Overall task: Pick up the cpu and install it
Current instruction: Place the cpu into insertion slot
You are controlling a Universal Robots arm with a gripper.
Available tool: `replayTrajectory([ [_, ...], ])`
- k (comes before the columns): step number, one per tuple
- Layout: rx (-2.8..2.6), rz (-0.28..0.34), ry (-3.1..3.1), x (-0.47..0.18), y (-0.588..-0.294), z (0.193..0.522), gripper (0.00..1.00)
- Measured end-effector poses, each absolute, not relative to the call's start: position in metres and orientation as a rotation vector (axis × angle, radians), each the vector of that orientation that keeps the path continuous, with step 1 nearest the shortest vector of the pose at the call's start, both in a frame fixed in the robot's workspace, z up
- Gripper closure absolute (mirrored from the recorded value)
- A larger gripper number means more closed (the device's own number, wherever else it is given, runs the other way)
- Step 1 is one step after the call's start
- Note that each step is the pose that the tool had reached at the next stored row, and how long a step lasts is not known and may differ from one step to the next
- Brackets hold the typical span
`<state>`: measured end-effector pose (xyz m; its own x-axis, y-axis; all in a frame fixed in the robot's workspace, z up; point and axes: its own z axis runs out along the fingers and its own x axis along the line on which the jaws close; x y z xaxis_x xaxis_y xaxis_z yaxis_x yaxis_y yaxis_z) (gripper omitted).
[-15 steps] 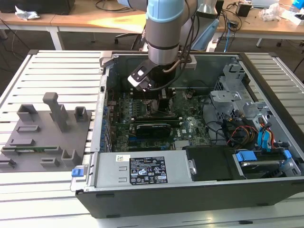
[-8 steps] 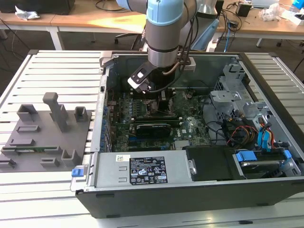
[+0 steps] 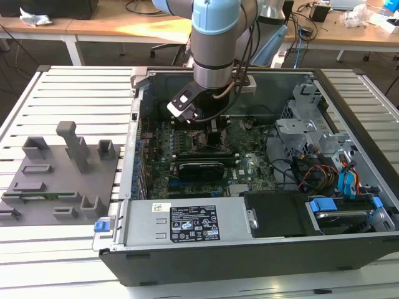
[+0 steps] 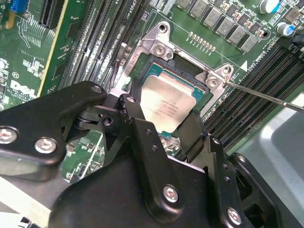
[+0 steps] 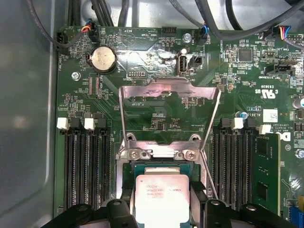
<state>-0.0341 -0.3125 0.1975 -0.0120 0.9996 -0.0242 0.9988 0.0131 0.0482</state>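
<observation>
The cpu (image 4: pixel 166 107), a pale silvery square chip, sits low over the open socket on the green motherboard (image 3: pixel 249 163). My gripper (image 4: pixel 164 115) straddles it, with one black finger against each of two opposite edges. In the first wrist view the cpu (image 5: pixel 161 197) lies between the same fingers (image 5: pixel 124 202), just short of the socket's metal frame (image 5: pixel 159 152). The socket's load plate (image 5: pixel 168 92) stands flipped open beyond it. In the exterior view my gripper (image 3: pixel 209 121) reaches down inside the computer case. Whether the chip rests fully in the socket is unclear.
Memory slots (image 5: pixel 88 166) flank the socket on both sides. A thin metal lever (image 4: pixel 266 97) sticks out beside the frame. A long black card (image 3: pixel 199 168) lies across the board. Drive cages and cables (image 3: pixel 330 168) fill the exterior view's right. A grey fixture plate (image 3: pixel 59 174) lies outside the case.
</observation>
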Motion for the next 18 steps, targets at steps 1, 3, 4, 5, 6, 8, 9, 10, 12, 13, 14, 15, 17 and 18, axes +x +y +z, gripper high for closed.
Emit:
replayTrajectory([
  [1,2.172,0.027,2.199,-0.0342,-0.3123,0.1972,0.45],
  [3,2.175,0.03,2.198,-0.0342,-0.3113,0.1967,0.45],
  [4,2.175,0.03,2.198,-0.0342,-0.3111,0.1965,0.45],
  [5,2.175,0.03,2.198,-0.0342,-0.3111,0.1964,0.45],
  [6,2.181,0.029,2.192,-0.0342,-0.3111,0.1958,0.45],
  [8,2.195,0.029,2.178,-0.0342,-0.3111,0.1954,0.45],
  [9,2.197,0.029,2.176,-0.0342,-0.3111,0.1953,0.45],
  [10,2.197,0.029,2.176,-0.0342,-0.3111,0.1953,0.45],
  [12,2.197,0.029,2.176,-0.0342,-0.3111,0.1953,0.45],
  [13,2.197,0.029,2.176,-0.0342,-0.3111,0.1953,0.45],
  [14,2.198,0.03,2.176,-0.0342,-0.3112,0.1952,0.45],
  [15,2.198,0.029,2.176,-0.0342,-0.3113,0.1952,0.45],
  [17,2.197,0.029,2.176,-0.0342,-0.3115,0.1953,0.45],
  [18,2.197,0.029,2.176,-0.0342,-0.3115,0.1953,0.45],
])
